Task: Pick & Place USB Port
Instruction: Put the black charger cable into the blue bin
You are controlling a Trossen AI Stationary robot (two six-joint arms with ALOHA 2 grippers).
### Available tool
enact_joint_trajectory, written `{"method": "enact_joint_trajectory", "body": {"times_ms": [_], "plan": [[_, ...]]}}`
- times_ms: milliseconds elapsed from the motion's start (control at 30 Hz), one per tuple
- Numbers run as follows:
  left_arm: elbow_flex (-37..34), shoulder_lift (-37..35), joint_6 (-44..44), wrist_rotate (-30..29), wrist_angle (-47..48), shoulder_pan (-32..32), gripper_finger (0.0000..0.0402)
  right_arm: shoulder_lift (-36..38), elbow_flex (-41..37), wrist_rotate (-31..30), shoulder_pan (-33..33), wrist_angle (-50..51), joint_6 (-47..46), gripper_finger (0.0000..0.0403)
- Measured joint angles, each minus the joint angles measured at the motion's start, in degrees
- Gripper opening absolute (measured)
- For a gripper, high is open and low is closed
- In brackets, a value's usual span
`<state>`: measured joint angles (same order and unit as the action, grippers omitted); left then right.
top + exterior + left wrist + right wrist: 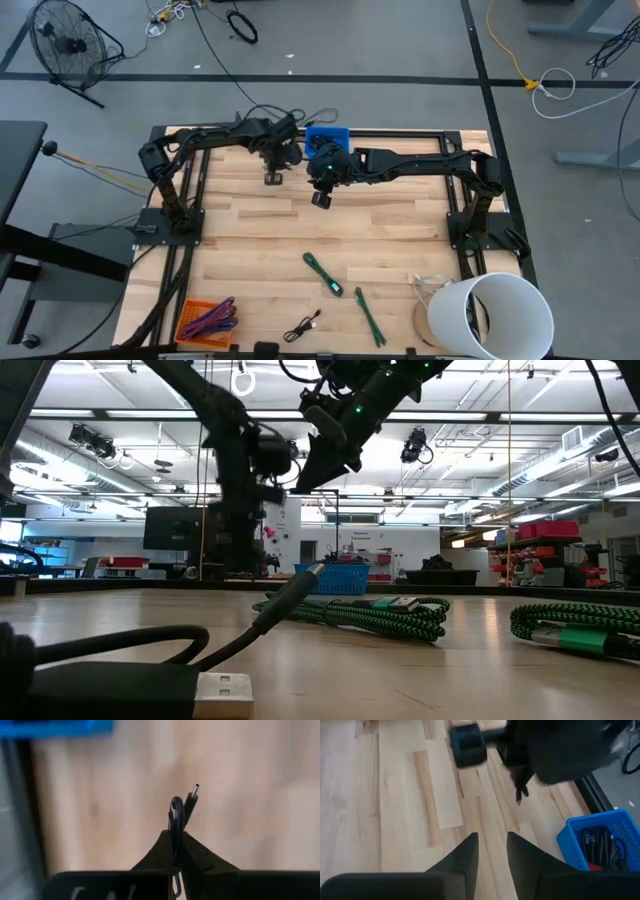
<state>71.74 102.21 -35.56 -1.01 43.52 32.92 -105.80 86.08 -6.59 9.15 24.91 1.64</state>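
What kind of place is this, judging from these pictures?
Probably a robotics lab or workshop in a large industrial hall. Two robot arms stand on a wooden table, a floor fan and loose cables lie around it, and shelving fills the background.

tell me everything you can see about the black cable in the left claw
The black cable is thin and dark, folded into a small loop, with a slim metal-tipped plug sticking up beside the loop. The left claw is shut on it, pinching the loop between its fingertips. It hangs above the wooden table, not far from the blue basket.
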Motion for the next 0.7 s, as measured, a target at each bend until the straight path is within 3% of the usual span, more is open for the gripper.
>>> {"method": "enact_joint_trajectory", "body": {"times_ms": [133, 300, 500, 700], "plan": [[1.9, -4.1, 4.9, 13.1, 1.3, 0.4, 0.0012, 0.0, 0.0, 0.0, 0.0, 0.1, -0.3, 0.0104], [1.8, -11.8, 7.1, 20.4, 0.4, 0.4, 0.0012, 0.0, 0.0, 0.0, 0.0, 0.0, -2.0, 0.0104], [-2.6, -22.7, 10.8, 28.2, -6.8, 1.0, 0.0012, -0.2, 0.0, 0.0, 0.0, -1.0, -4.1, 0.0104], [-13.1, -33.9, 17.8, 28.7, -17.6, 0.6, 0.0012, -1.9, 0.0, 0.1, -0.1, -4.3, -6.8, 0.0104]]}}
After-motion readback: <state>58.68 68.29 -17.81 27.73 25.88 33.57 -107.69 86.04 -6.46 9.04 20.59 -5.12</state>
